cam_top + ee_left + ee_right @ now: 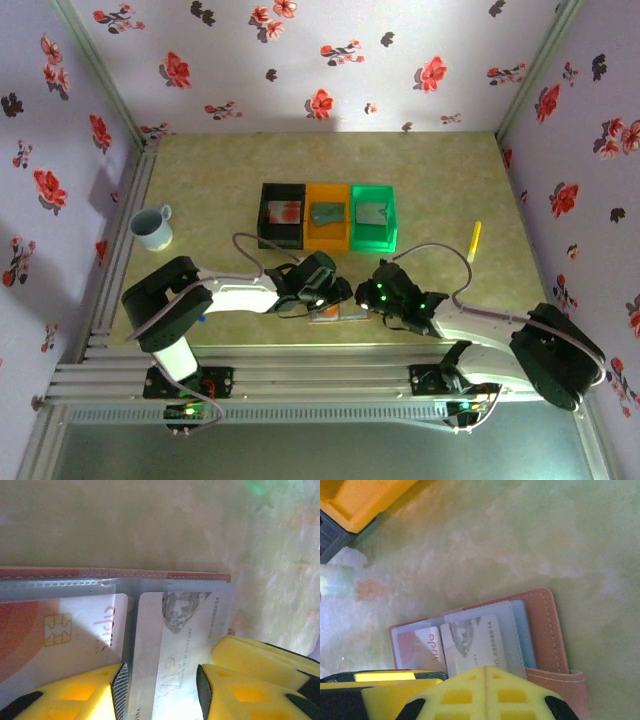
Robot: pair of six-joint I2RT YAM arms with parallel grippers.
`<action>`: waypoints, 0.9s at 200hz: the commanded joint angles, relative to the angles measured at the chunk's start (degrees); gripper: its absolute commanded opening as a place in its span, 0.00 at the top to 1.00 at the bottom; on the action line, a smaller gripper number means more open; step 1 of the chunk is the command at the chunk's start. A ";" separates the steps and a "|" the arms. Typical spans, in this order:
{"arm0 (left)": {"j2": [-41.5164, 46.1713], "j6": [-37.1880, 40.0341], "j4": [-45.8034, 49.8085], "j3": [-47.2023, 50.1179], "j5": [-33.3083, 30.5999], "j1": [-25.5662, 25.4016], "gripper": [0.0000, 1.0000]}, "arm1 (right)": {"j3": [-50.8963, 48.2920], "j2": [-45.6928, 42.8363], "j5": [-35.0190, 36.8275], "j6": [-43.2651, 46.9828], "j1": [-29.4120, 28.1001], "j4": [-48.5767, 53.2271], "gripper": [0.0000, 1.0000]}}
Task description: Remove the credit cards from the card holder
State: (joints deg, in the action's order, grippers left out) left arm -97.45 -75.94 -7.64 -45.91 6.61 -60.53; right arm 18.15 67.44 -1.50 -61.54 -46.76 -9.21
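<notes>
The card holder (340,313) lies open on the table between my two grippers, pinkish-tan outside (547,630), blue-grey with clear sleeves inside. Two credit cards sit in its sleeves: one with a red-orange blotch and a chip (60,625), and a pale one printed VIP (185,630). My left gripper (160,680) is open right over the pale card, one pad by the holder's spine, the other on the card's face. The right gripper (485,672) is shut, holding nothing, its tips at the holder's right end over the pale card (475,645).
A black bin (264,215), an orange bin (328,236) and a green bin (391,215) stand in a row behind the holder, each with a card in it. A pale mug (152,227) is at the left and a yellow pen (474,241) at the right.
</notes>
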 commanded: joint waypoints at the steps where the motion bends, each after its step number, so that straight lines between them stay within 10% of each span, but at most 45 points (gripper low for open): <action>1: -1.59 1.50 3.90 1.17 -1.34 -0.46 0.57 | -1.49 0.68 0.56 0.84 0.00 -0.30 1.00; 180: -2.91 4.93 -0.91 4.44 -1.75 -1.52 0.63 | -3.92 2.63 1.15 0.72 0.44 -1.62 1.00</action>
State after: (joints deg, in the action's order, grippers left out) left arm -98.08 -72.66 -10.55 -44.80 6.22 -61.36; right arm 16.01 69.08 -1.45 -61.56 -46.76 -13.47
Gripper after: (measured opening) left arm 0.401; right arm 0.041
